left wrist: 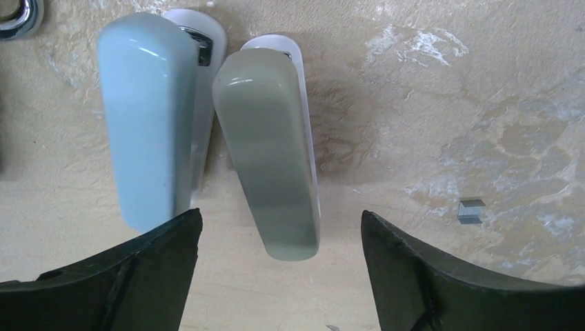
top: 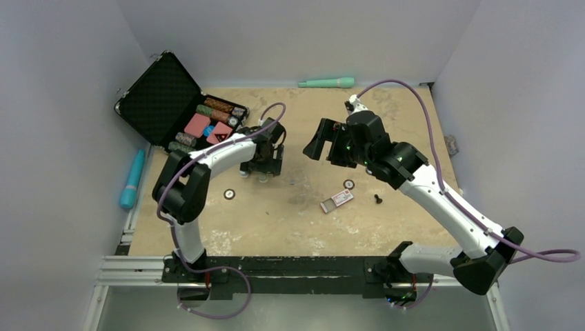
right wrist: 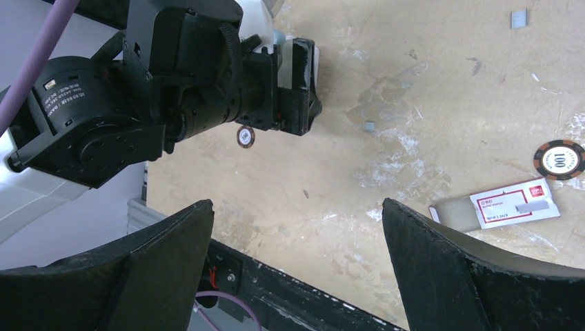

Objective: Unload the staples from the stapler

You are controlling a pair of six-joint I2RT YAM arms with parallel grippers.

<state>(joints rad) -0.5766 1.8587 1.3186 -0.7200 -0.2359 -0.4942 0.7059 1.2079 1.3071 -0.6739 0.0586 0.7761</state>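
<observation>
Under your L gripper [left wrist: 281, 217], on the bench [top: 290, 224] left of centre & near the open chip case [top: 162, 96], two staplers lie side by side, running lengthwise away from the wrist cam.

Blue stapler [left wrist: 148, 117]: pale blue glossy top, rounded ends, white base showing along one edge, a bit of metal at the far tip.

Grey stapler [left wrist: 269, 145]: same shape w/ a grey-green top. Its white base peeks out along the same edge & at the far end. It's angled slightly, so its far tip leans toward the blue one.

They sit just beside each other and are closest at the far ends; you can't tell if they actually touch. From above, both tops look folded down over their bases. One small loose staple piece [left wrist: 471, 211] lies on the bench, apart from them.

Pose: your L arm is reached fwd w/ the wrist bent down, the gripper pointing at the bench right over the staplers. Its fingers are spread wide & pinch nothing. The grey stapler's near end sits btwn them. The blue one's near end meets the edge of one finger [left wrist: 131, 276] & is partly hidden by it.

Your R arm stretches fwd & inward over mid-bench. The R gripper [right wrist: 298, 203] is raised off the surface & aimed toward the L wrist, fingers splayed wide w/ nothing btwn them. A staple box [top: 336, 200] lies flat on the bench near it, w/ a poker chip [top: 349, 184] just beside.
</observation>
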